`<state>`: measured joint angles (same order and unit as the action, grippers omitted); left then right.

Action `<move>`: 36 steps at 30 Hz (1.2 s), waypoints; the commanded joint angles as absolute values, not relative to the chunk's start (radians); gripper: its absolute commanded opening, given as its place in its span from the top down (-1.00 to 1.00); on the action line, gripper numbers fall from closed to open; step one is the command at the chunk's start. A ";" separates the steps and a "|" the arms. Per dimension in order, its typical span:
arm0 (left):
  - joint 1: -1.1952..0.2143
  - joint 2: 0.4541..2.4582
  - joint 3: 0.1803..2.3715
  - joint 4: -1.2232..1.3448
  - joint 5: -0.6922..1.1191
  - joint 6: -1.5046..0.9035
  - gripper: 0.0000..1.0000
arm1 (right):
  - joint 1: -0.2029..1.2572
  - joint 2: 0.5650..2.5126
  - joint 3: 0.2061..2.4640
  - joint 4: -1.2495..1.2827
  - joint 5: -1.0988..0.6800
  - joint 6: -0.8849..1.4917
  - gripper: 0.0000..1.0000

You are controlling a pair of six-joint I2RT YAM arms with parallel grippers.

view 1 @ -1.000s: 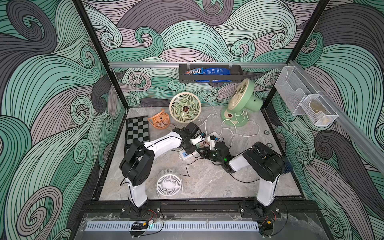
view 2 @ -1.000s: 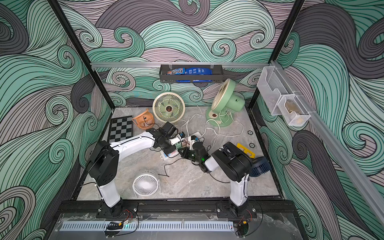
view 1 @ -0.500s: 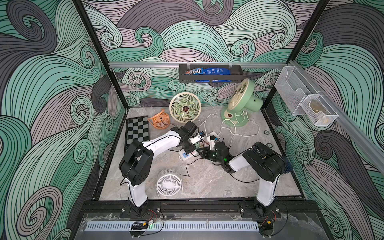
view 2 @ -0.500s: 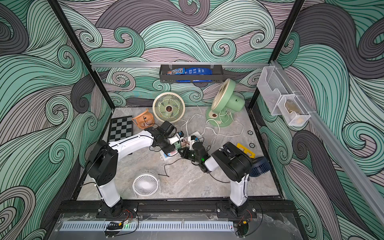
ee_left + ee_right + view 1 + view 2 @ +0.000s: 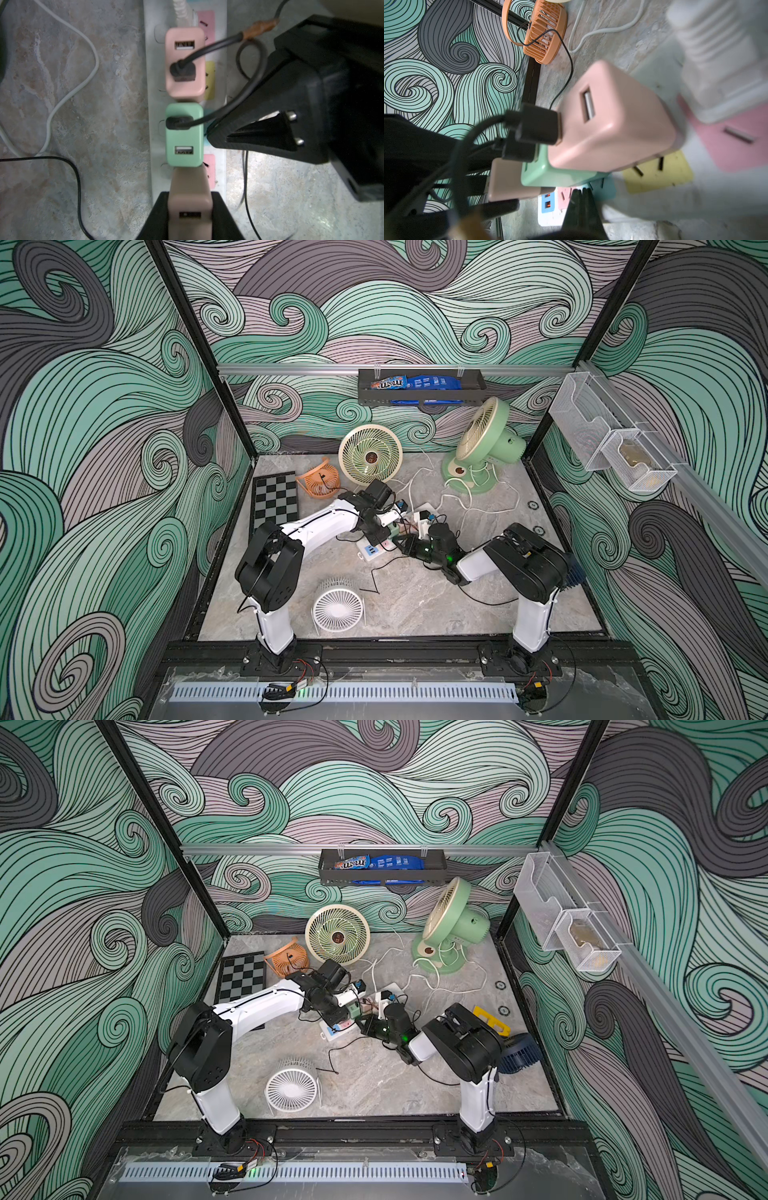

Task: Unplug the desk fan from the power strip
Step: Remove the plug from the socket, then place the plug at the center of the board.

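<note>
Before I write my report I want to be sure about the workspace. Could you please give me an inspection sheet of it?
Surface: grey marbled tabletop.
Job's things: white power strip carrying pink adapter, green adapter, tan adapter.
Clutter: orange fan, cream fan, green fan, white fan, chessboard.
Grippers: left claw shut on tan adapter; right claw shut, tip at the strip's blue socket, contact unclear.
Cables: black leads in pink and green adapters; white cords loose on tabletop.
Surroundings: wave-patterned walls; black shelf holding candy bags; clear wall bins.
</note>
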<state>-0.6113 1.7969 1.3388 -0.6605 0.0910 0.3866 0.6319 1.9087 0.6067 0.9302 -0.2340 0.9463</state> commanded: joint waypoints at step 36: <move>-0.046 2.003 1.550 -0.746 0.235 0.287 0.92 | 0.545 1.534 0.718 0.495 -0.416 0.669 0.99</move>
